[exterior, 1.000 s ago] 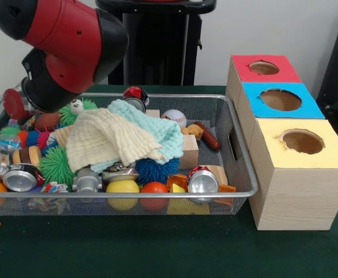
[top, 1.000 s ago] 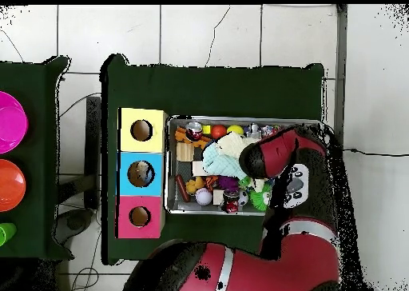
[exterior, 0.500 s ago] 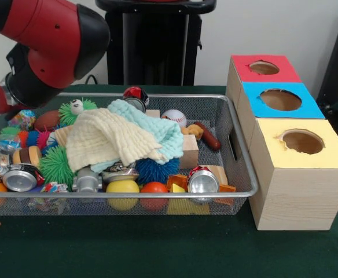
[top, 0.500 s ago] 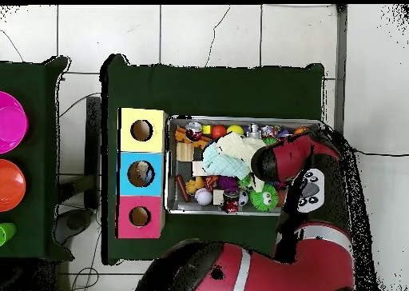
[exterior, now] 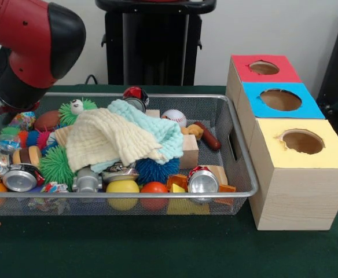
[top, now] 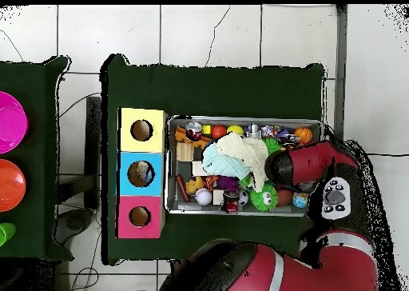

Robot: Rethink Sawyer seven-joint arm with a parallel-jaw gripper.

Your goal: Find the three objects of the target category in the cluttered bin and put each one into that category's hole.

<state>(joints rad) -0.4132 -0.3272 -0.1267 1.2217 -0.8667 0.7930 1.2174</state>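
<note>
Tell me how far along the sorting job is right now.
Done: possibly one item, something pale shows inside the blue box's hole; the yellow hole and red hole look empty. In hand: nothing visible; the gripper is hidden. Left: the wire bin remains packed.

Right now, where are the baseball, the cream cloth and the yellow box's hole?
baseball (exterior: 174, 117), front view, its white top.
cream cloth (exterior: 102, 141), front view, middle of the fold.
yellow box's hole (exterior: 302, 141), front view, centre of the opening.
</note>
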